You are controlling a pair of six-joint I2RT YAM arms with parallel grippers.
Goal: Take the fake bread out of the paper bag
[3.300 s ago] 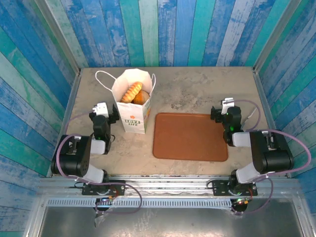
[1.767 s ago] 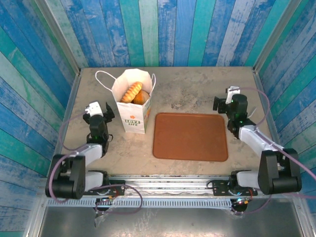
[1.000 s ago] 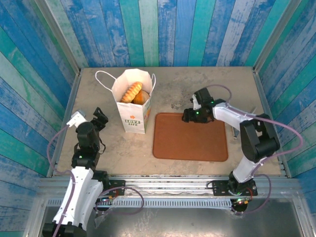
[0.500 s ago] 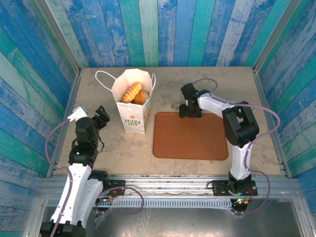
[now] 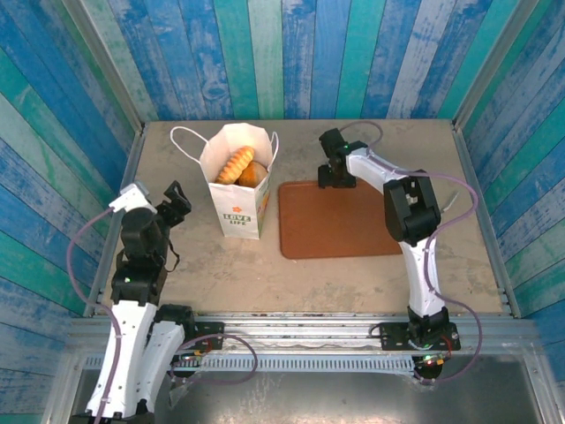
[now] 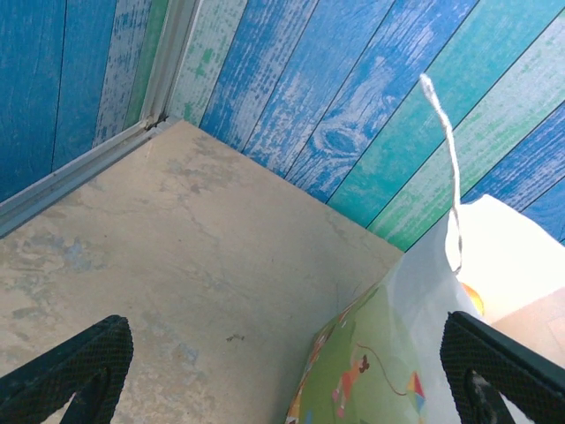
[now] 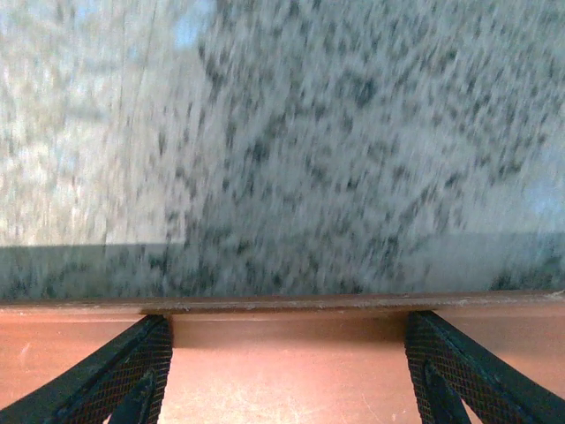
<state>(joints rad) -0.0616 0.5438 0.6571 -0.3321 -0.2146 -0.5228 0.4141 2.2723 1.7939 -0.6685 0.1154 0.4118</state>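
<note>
The white paper bag [image 5: 237, 190] stands upright at the back left of the table, its mouth open. Two pieces of golden-brown fake bread [image 5: 235, 164] show inside the top. My left gripper [image 5: 174, 203] is open, to the left of the bag and apart from it. In the left wrist view the left gripper [image 6: 282, 393] points at the bag's printed side [image 6: 388, 353], with a white cord handle [image 6: 452, 177] standing up. My right gripper [image 5: 335, 178] is partly closed, down at the far edge of the brown tray [image 5: 353, 225], away from the bag.
In the right wrist view the tray's far rim [image 7: 353, 307] runs across between the right gripper's [image 7: 287, 375] partly closed fingers, with speckled table [image 7: 309, 159] beyond. Blue plank walls [image 5: 291, 53] close in the back and sides. Bare table [image 5: 388, 146] lies behind the tray.
The right arm has swung left along the tray's far edge, and the tray has shifted toward the back wall. The left gripper has moved higher. The bag and bread have not moved.
</note>
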